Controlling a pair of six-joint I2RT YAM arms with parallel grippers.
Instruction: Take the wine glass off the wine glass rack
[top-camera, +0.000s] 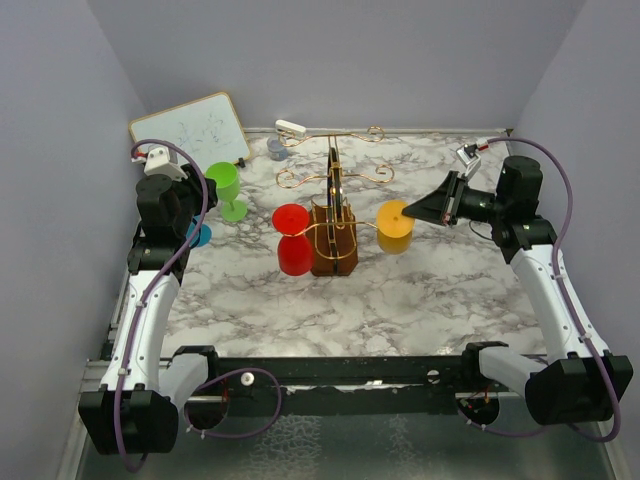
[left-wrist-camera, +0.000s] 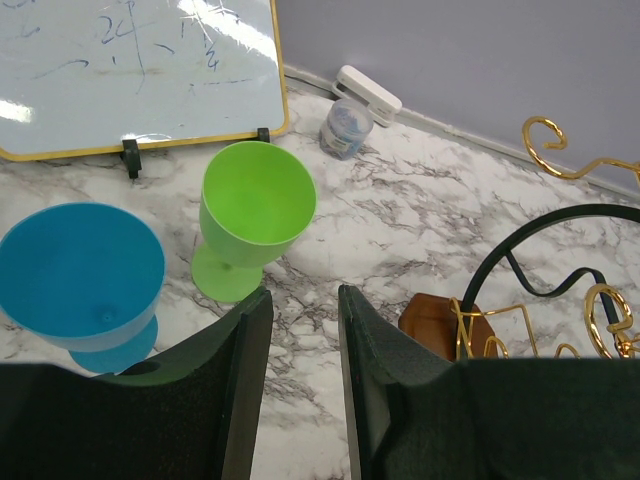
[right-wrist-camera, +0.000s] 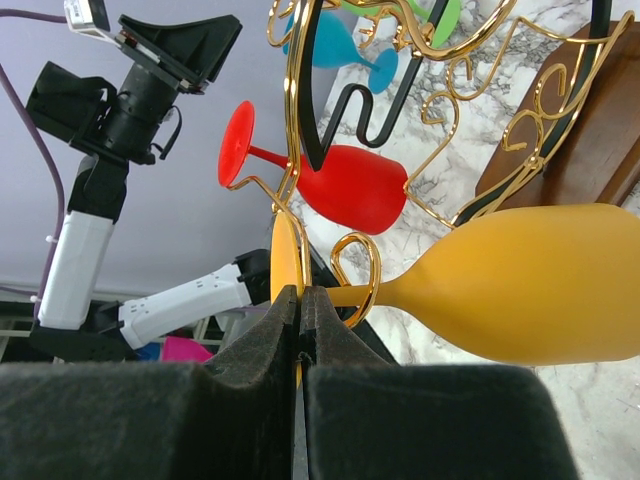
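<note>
On right side of wine glass rack, yellow wine glass hangs bowl-down, stem in curled hook. Right gripper clamped on its foot (thin edge pinch, looks slippy). Grasp made. Next: slide stem out of hook. Left gripper part open, idle near green glass.

rack gold; base brown; yellow glass; red glass; table marbled, seemingly grey-white

Curled wire arm seemingly snug around yellow glass stem.
</note>
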